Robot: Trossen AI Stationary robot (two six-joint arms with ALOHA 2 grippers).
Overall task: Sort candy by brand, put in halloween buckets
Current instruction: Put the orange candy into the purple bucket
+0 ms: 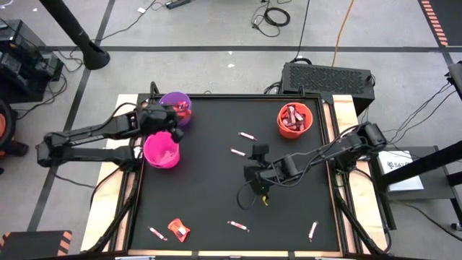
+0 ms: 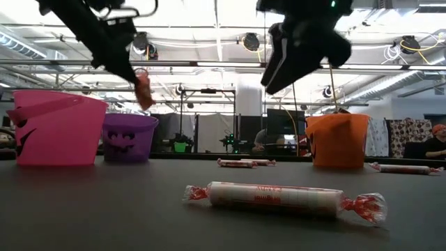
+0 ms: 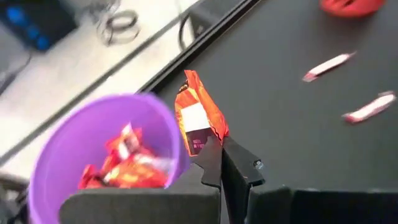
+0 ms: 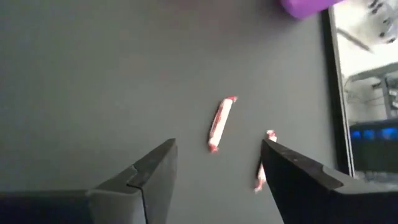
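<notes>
From above I see the black table (image 1: 209, 202) with three buckets: the purple bucket (image 1: 175, 102) at the far left corner, holding some red packets, the pink bucket (image 1: 161, 151) just in front of it, where I cannot make out any content, and the orange bucket (image 1: 294, 120) at the far right, holding darker bars. The left gripper (image 1: 175, 124) is between the purple and the pink bucket. The right gripper (image 1: 254, 165) hangs over the table middle, near two sticks (image 1: 239, 152); more sticks and one red packet (image 1: 178, 230) lie along the near edge. In the low view, one stick (image 2: 282, 197) lies close to the camera, and the left gripper holds a packet (image 2: 143, 89) in the air, above the right part of the purple bucket. In the left wrist view, its jaws are closed on this orange-red packet (image 3: 198, 121) just beside the purple bucket (image 3: 56, 155), which has several like packets inside. In the right wrist view, the right gripper (image 4: 217, 163) has its jaws wide apart and empty, with two sticks (image 4: 220, 123) on the table below.
</notes>
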